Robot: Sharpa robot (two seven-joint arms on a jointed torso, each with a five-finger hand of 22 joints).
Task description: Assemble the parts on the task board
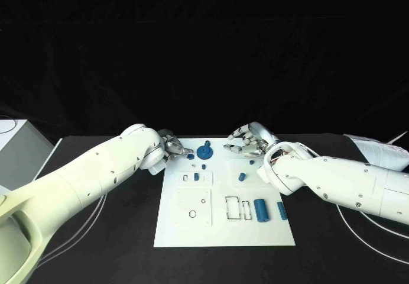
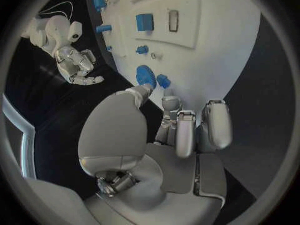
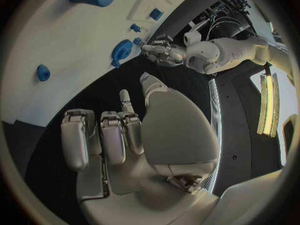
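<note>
— Far edge of the task board [image 1: 223, 234]?
— Crowded: left hand [image 1: 174, 145] and right hand [image 1: 247, 142] flank the blue gear [image 1: 204, 152].
— Near half?
— Open; only the cylinder [image 1: 260, 210] stands at its right side.

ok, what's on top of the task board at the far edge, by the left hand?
On the task board, a round blue gear-like part and a small blue piece beside the left hand, whose fingers hide any contact.
</note>
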